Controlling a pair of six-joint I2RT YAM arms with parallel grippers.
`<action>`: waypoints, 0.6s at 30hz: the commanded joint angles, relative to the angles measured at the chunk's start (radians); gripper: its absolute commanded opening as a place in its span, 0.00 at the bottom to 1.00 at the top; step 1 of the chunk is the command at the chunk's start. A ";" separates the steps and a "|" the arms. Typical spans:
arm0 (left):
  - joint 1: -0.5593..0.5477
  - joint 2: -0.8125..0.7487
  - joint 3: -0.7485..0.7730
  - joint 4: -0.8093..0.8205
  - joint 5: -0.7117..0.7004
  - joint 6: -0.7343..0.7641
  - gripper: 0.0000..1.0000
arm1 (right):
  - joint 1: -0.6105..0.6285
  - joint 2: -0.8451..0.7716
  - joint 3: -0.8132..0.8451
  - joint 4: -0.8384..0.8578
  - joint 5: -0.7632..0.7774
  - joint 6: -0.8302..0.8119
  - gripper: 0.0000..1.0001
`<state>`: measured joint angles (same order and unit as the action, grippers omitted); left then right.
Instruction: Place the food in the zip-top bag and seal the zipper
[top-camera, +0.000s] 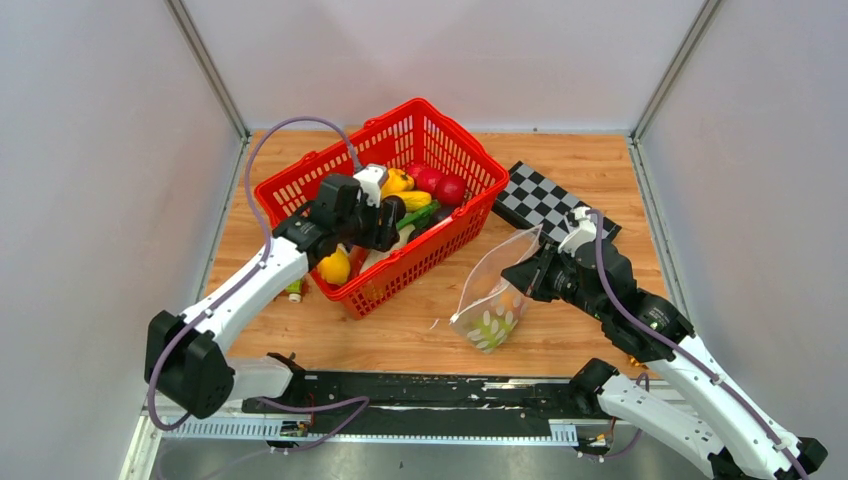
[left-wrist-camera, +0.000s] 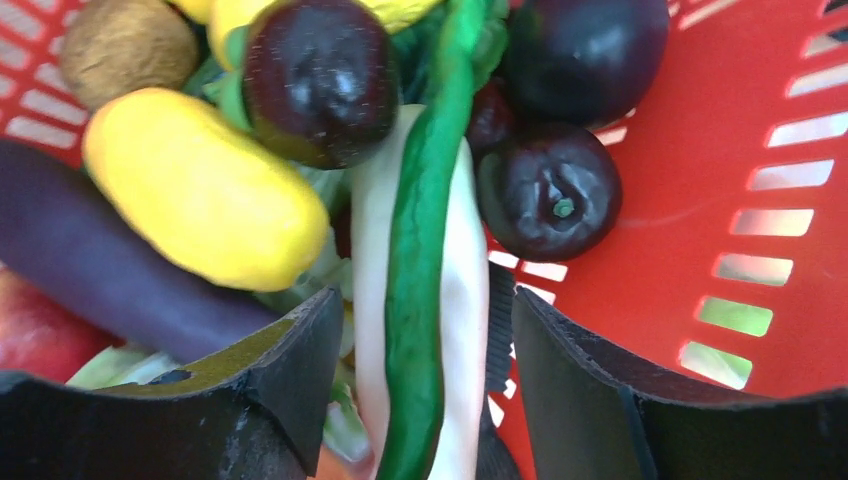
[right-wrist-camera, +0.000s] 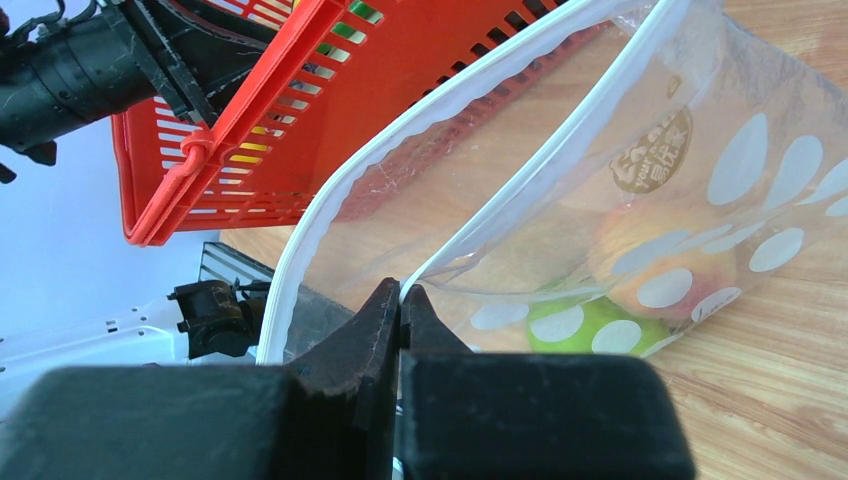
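Note:
The food lies piled in a red basket (top-camera: 470, 150): a yellow piece (left-wrist-camera: 200, 190), dark plums (left-wrist-camera: 550, 195), a purple aubergine (left-wrist-camera: 90, 265) and a long green vegetable lying on a white one (left-wrist-camera: 425, 200). My left gripper (left-wrist-camera: 428, 300) reaches into the basket and stands open, one finger on each side of that pair with a small gap at both. The zip-top bag (top-camera: 495, 295), clear with white dots, stands on the table to the right of the basket. My right gripper (right-wrist-camera: 402, 292) is shut on the near lip of its zipper (right-wrist-camera: 575, 125), so the mouth gapes. A green piece (right-wrist-camera: 590, 325) and an orange-pink piece (right-wrist-camera: 640, 260) lie inside the bag.
A black-and-white checkerboard (top-camera: 545, 200) lies behind the bag at the right. A small object (top-camera: 295, 290) rests on the wood left of the basket. Grey walls close in both sides, and a black rail (top-camera: 420, 390) runs along the near edge.

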<state>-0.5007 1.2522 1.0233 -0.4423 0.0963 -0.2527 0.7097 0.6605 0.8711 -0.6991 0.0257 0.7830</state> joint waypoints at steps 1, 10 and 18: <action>0.002 0.058 0.074 -0.018 0.134 0.088 0.66 | -0.002 -0.002 0.043 0.022 -0.008 -0.016 0.00; 0.002 0.107 0.120 -0.058 0.127 0.108 0.41 | -0.002 -0.012 0.048 0.010 -0.005 -0.013 0.00; 0.002 0.085 0.138 -0.087 0.164 0.127 0.10 | -0.002 -0.014 0.048 0.010 -0.001 -0.009 0.00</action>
<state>-0.4992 1.3590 1.1141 -0.5175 0.2104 -0.1490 0.7097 0.6567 0.8776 -0.7067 0.0254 0.7834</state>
